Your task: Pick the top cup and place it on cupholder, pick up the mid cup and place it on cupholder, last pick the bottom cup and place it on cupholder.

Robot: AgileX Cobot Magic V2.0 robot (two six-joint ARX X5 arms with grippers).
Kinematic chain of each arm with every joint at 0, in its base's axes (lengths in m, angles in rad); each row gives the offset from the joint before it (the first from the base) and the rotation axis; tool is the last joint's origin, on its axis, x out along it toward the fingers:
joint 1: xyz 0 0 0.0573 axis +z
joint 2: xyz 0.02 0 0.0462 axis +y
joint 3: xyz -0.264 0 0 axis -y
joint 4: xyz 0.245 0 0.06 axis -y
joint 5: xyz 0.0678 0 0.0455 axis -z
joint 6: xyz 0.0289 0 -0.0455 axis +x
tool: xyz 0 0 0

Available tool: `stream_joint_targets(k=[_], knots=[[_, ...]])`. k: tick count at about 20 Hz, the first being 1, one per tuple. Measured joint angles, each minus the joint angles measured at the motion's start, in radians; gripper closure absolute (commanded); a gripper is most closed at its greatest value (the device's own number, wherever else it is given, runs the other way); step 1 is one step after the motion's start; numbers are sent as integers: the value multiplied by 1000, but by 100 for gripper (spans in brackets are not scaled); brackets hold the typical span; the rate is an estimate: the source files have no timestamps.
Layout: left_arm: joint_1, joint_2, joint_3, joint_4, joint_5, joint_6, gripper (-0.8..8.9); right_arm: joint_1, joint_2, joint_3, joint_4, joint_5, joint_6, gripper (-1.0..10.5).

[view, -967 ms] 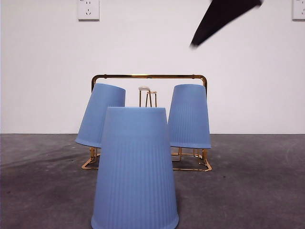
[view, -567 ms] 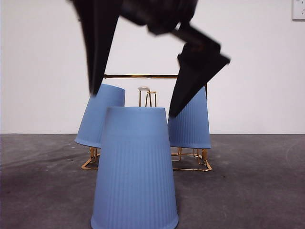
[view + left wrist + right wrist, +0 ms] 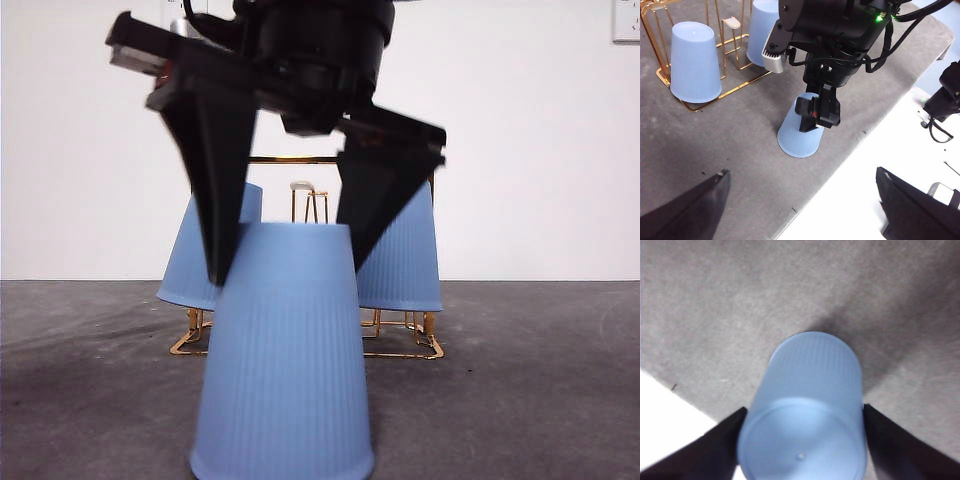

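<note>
A blue ribbed cup (image 3: 285, 380) stands upside down on the grey mat, closest to the front camera. My right gripper (image 3: 288, 272) hangs over it, open, one jaw on each side of the cup's upper part (image 3: 807, 405). The left wrist view shows this cup (image 3: 797, 137) under the right gripper (image 3: 817, 112). Behind stands the gold wire cupholder (image 3: 400, 352), with one blue cup (image 3: 190, 270) tilted on its left end and another (image 3: 405, 270) on its right end. The middle prong (image 3: 303, 187) is bare. My left gripper (image 3: 802, 172) waits open and apart, holding nothing.
The grey mat (image 3: 740, 145) ends at a white tabletop (image 3: 850, 200) close to the standing cup. Black gear with cables (image 3: 945, 100) sits beyond the table's edge. A white wall with sockets (image 3: 626, 20) lies behind the cupholder (image 3: 740, 86).
The right gripper has come down from the upper right and now straddles the top of the front cup with its jaws apart. The cups have not moved.
</note>
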Motion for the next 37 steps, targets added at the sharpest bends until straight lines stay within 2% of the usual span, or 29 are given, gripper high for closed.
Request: stream_joint_targets(k=[4,8,12,22,37], knots=[[0,0,0,0,0,0,346,5,0,145,-98,28,-1,788],[0,0,0,0,0,0,346,-1,0,406,-287,181,-17,788],[0,0,0,0,0,0,346,-43,0,556,-280,265,-50,788],[0,0,0,0,0,0,346,-201,45,574,-133,236,-95,787],[0,0,0,0,0,0,346,-237,251,574,-136,217,-140,777]])
